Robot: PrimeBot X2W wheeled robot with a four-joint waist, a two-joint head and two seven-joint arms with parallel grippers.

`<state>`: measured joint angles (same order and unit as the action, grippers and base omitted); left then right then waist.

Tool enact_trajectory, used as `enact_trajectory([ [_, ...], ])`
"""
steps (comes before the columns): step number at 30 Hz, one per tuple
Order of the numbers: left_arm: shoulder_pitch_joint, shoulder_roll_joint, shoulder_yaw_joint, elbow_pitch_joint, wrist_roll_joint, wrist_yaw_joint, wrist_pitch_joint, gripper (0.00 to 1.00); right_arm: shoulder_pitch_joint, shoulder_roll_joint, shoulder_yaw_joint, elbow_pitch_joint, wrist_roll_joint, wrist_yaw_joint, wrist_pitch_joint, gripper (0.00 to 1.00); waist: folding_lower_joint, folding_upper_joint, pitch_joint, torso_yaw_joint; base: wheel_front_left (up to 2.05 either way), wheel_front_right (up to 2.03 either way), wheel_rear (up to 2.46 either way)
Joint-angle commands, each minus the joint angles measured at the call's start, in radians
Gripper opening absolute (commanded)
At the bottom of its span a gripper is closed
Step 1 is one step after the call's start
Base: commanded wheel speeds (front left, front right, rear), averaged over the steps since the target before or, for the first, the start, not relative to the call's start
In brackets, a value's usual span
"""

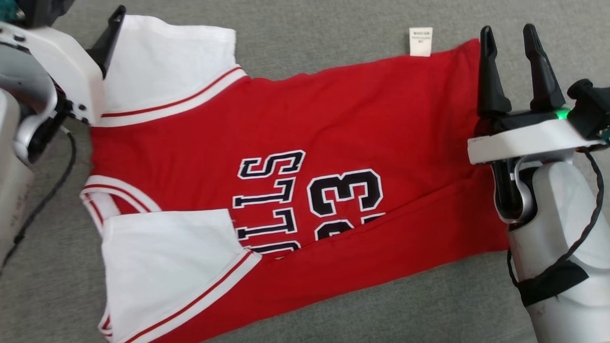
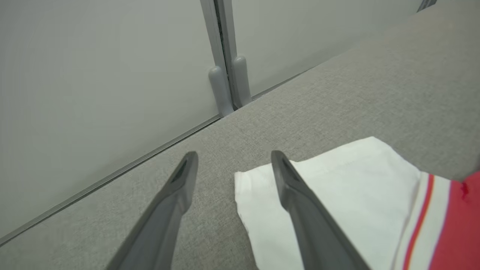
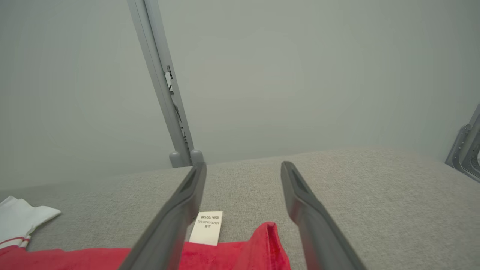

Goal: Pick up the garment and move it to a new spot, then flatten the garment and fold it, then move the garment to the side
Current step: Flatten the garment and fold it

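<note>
The garment (image 1: 295,143) is a red jersey with white sleeves and black lettering. It lies on grey fabric with its near long edge folded over the number. My left gripper (image 2: 230,159) is open above the far white sleeve's corner (image 2: 322,195), nothing between its fingers. One of its fingers (image 1: 112,33) shows at the upper left of the head view. My right gripper (image 1: 512,40) stands open over the hem's far corner (image 3: 268,243), beside the white care label (image 1: 421,41), which also shows by the left finger (image 3: 206,227). Neither gripper holds cloth.
The grey fabric surface (image 1: 333,38) runs to a pale wall (image 3: 300,75) with a grey upright post (image 2: 225,56) at its edge. A metal fitting (image 3: 467,150) sits at the far right. A black cable (image 1: 47,190) hangs by my left arm.
</note>
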<state>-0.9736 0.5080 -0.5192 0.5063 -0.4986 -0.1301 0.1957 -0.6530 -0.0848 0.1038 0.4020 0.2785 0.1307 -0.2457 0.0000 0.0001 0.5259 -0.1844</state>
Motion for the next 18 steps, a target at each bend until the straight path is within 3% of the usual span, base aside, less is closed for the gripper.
enact_trajectory([
  [1, -0.028, 0.018, -0.012, 0.007, -0.019, 0.000, 0.019, 1.00, -0.015, 0.001, 0.000, -0.001, 0.001, 0.000, -0.005, 1.00, 0.0000, -0.0001, 0.035, -0.034, 0.00, 0.00, 0.00],
  [8, -0.127, 0.123, -0.152, 0.048, -0.134, 0.000, 0.154, 1.00, -0.048, 0.017, 0.032, 0.015, -0.004, 0.000, -0.013, 1.00, 0.0000, -0.0001, 0.072, -0.076, 0.00, 0.00, 0.00],
  [16, -0.145, 0.138, -0.236, 0.078, -0.212, 0.000, 0.191, 1.00, -0.058, 0.021, 0.004, 0.037, -0.017, 0.000, -0.020, 1.00, 0.0000, -0.0001, 0.083, -0.083, 0.00, 0.00, 0.00],
  [17, -0.140, 0.133, -0.248, 0.078, -0.229, -0.001, 0.198, 0.87, -0.058, 0.021, 0.003, 0.040, -0.019, 0.000, -0.020, 1.00, 0.0000, -0.0001, 0.082, -0.082, 0.00, 0.00, 0.00],
  [18, -0.139, 0.129, -0.264, 0.068, -0.242, -0.001, 0.198, 0.00, -0.059, 0.021, 0.001, 0.043, -0.020, 0.000, -0.020, 1.00, 0.0000, -0.0001, 0.081, -0.080, 0.00, 0.00, 0.00],
])
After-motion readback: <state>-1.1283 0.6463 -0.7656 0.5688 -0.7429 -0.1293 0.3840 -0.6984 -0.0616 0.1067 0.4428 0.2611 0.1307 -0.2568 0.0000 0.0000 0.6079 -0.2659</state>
